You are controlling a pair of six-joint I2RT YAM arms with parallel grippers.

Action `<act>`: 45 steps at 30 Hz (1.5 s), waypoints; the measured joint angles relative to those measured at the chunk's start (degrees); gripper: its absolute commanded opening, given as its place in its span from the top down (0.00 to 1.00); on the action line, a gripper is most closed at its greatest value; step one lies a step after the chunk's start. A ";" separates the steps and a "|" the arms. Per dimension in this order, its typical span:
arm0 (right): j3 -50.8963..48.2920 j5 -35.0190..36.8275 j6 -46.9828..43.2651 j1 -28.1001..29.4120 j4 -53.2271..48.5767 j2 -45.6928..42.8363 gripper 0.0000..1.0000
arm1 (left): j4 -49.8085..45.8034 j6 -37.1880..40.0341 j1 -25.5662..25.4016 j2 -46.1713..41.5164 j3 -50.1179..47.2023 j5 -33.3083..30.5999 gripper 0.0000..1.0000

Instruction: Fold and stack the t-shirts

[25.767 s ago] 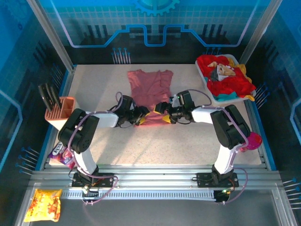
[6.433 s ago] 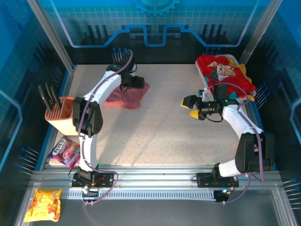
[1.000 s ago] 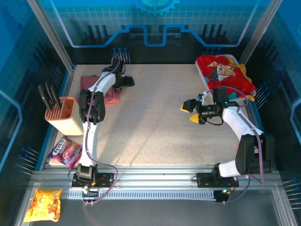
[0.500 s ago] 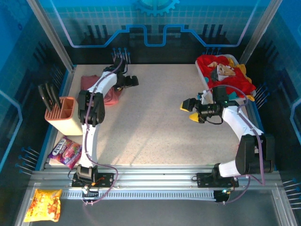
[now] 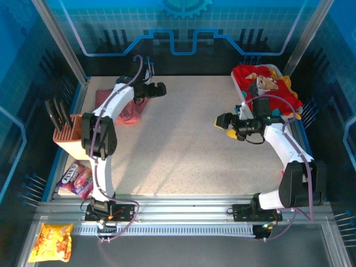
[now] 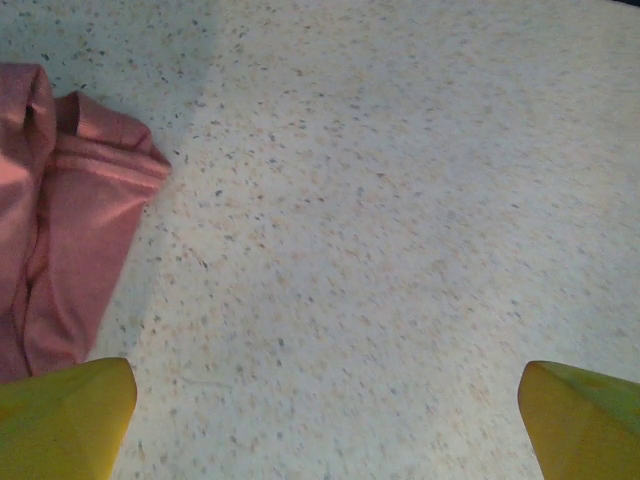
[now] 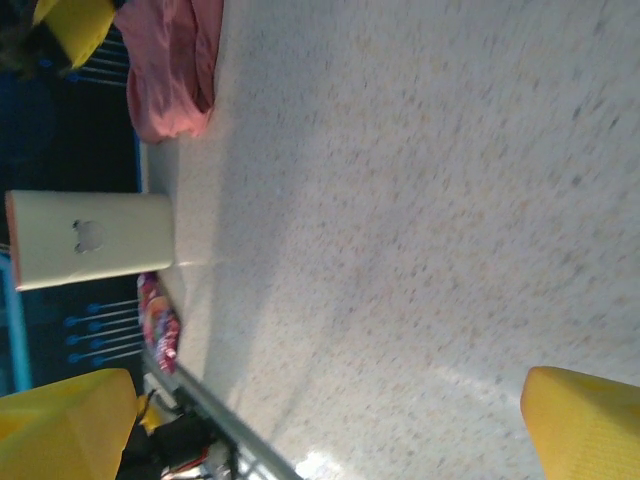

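Top view: the bundled pink t-shirt (image 5: 127,109) lies upper left, with the left gripper (image 5: 161,89) just beside it. The right gripper (image 5: 222,121) hovers centre-right, near the heaped red t-shirts (image 5: 272,100). Left wrist view: jaws spread, holding nothing. Right wrist view: jaws spread likewise. The next pick probably calls for pinching a single shirt's edge.

Left arm (image 5: 114,103) and right arm (image 5: 281,142): white link shells, black joint housings, thin purple cable (image 5: 95,146) looping along each, black base blocks at the near edge. Left hand (image 5: 160,89) has a black body; right hand (image 5: 222,125) is black with yellow tips. In the wrist views the fingertips (image 6: 65,415) (image 7: 70,425) are plain blunt yellow wedges.
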 measured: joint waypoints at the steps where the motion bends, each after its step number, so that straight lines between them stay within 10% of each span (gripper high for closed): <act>1: 0.07 1.57 -0.74 0.00 0.46 -0.79 0.00 | 1.11 0.13 -0.24 -3.04 -3.17 0.04 0.01; 21: -17.57 30.03 -21.22 0.79 24.94 -13.55 0.00 | 22.47 8.07 3.91 -40.72 -53.42 -8.48 0.01; 45: -35.43 36.44 -29.18 -2.43 64.89 -3.19 0.00 | 79.76 16.26 8.15 -29.00 -82.71 -12.94 0.01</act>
